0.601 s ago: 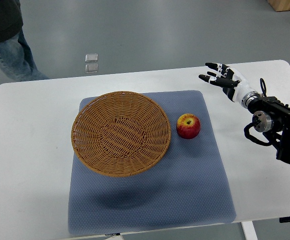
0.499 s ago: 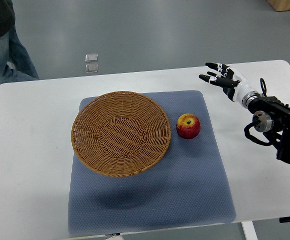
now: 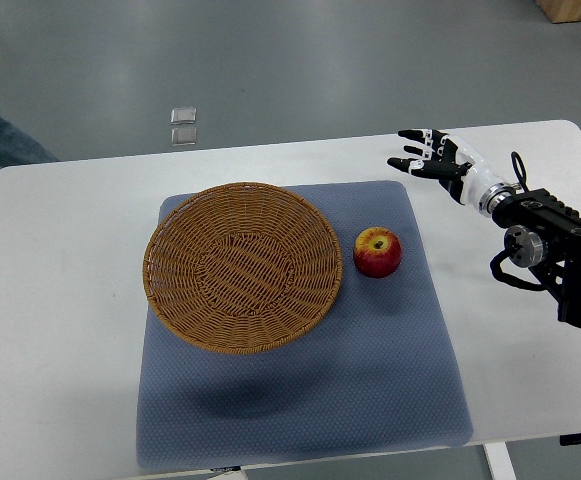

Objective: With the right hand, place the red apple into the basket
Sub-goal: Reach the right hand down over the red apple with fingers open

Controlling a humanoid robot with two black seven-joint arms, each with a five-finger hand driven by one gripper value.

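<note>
Nothing done yet: apple [image 3: 377, 251] sits beside the empty-looking basket [image 3: 242, 266], right hand [image 3: 432, 160] spread, holding nothing, well apart.

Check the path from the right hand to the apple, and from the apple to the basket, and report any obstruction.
Nothing visible blocks either path. The right hand hovers open above the table's far right, with only bare mat between it and the red apple. The apple sits just right of the basket, whose low rim is the only thing to clear.

Red apple [image 3: 377, 251] just beside the basket [image 3: 242, 266] — right hand [image 3: 433, 157] spread, well apart.
</note>
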